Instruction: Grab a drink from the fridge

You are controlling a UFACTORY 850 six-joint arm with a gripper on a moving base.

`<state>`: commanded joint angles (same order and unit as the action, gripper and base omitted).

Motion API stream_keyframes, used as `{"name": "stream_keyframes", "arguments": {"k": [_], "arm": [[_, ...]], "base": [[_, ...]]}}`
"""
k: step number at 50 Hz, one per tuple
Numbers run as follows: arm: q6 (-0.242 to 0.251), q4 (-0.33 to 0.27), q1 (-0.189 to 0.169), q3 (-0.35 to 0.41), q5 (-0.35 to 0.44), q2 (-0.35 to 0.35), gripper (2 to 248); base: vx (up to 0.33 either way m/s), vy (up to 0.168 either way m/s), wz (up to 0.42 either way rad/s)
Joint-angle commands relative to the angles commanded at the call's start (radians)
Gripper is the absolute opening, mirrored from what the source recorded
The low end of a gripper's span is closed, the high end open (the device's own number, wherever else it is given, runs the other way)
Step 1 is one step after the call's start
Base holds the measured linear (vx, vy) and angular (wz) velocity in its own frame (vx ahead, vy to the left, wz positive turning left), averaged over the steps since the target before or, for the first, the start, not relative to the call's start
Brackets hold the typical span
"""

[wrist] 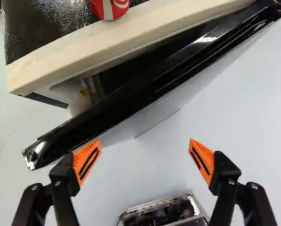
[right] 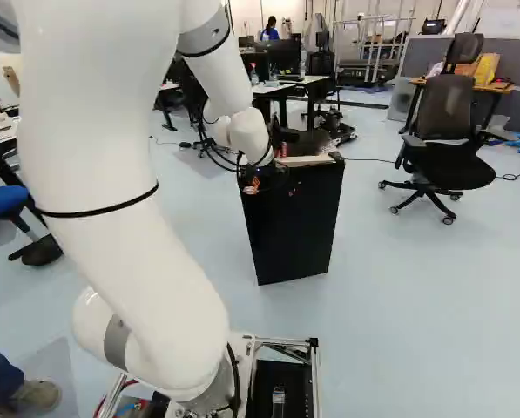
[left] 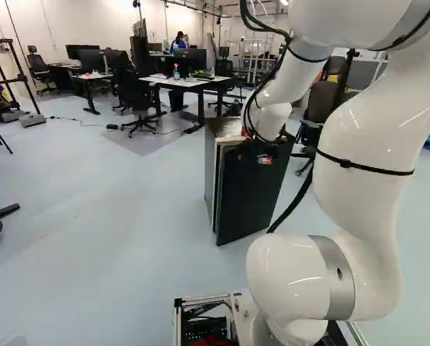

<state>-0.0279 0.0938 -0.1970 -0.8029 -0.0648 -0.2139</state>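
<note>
The arm [right: 120, 252] bends down, gripper [right: 253, 185] at one o'clock from its foot joint [right: 209, 396] in the right base view — two fingers [wrist: 87, 162] apart. One red can [wrist: 110, 7] stands on one fridge [left: 210, 162], one door [left: 252, 198] ajar.

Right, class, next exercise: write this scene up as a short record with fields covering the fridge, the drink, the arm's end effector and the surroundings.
fridge: small, dark, standing on the floor
fridge door: ajar, not wide open
drink in sight: red can on the fridge top
drinks inside: cannot be seen
end effector: open, nothing between its fingers, close to the door
door contact: cannot tell
surroundings: desks and office chairs, one black chair at the right of the right base view
</note>
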Motion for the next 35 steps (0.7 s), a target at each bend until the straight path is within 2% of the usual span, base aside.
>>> {"name": "stream_keyframes", "arguments": {"k": [8, 35], "arm": [[0.000, -0.008, 0.010, -0.013, 0.023, -0.030, 247], [0.000, -0.036, 0.042, -0.040, 0.134, -0.053, 247]], "base": [[0.000, 0.000, 0.000], [0.000, 0.000, 0.000]]}}
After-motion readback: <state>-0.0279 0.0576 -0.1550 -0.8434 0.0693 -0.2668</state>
